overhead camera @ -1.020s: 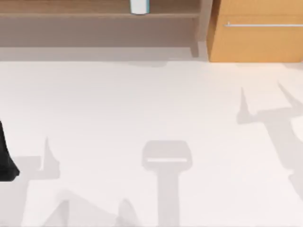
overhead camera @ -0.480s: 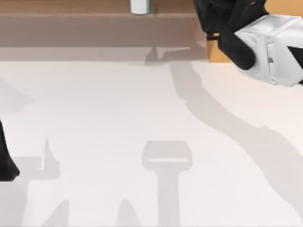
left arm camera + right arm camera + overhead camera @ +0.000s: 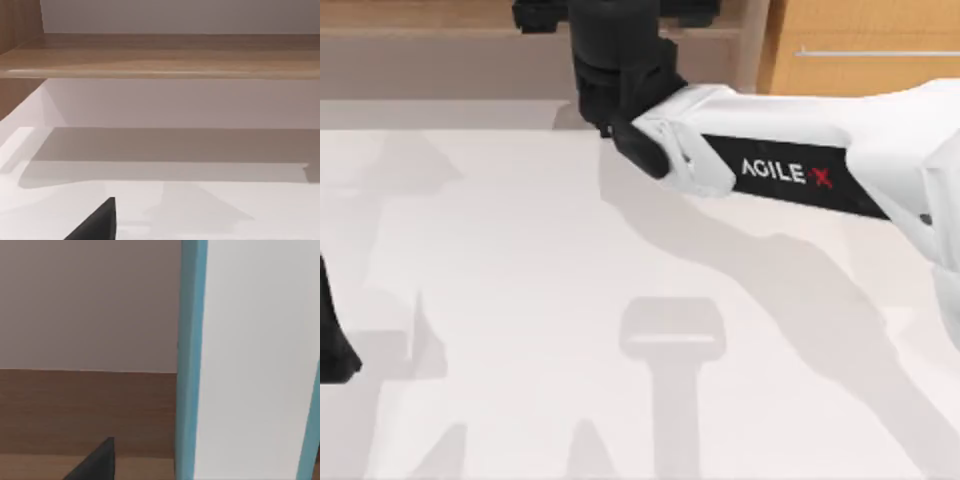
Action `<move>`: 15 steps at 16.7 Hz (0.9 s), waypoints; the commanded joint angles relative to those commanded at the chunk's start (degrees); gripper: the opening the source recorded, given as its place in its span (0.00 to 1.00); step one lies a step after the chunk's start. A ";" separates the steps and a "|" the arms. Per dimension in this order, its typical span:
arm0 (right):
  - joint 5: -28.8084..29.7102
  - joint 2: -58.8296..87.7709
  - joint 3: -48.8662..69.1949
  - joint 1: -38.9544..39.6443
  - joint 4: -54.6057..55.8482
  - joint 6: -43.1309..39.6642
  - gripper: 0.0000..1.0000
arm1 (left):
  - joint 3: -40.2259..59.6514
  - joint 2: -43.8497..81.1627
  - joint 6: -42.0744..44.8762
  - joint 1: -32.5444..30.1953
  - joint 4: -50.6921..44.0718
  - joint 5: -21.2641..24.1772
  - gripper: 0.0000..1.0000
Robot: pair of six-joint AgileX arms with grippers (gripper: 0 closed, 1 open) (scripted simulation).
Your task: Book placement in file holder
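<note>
Right arm reaching to the shelved book

The book (image 3: 250, 360) stands upright on the wooden shelf (image 3: 440, 20), close before the right gripper (image 3: 615, 20), whose finger opening I cannot tell. It looks light, stiff and smooth-covered: pinch across its flat faces.

Light is bright and even over the white table (image 3: 520, 300). Soft grey shadows lie on it: a broad one under the right arm (image 3: 790, 170) runs toward the table's right edge, fainter ones sit near the front edge. Shade darkens the shelf (image 3: 160, 65) recess.
</note>
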 joint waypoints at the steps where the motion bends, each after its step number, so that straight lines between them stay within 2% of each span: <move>1: 0.79 1.08 1.31 0.12 -0.37 0.09 1.00 | 0.00 0.00 0.00 0.00 0.00 0.00 1.00; 8: 1.22 1.84 2.31 -0.12 -0.72 0.16 1.00 | 0.00 0.00 0.00 0.00 0.00 0.00 1.00; 15: -0.02 5.48 8.96 -1.29 -3.64 0.12 1.00 | 0.00 0.00 0.00 0.00 0.00 0.00 1.00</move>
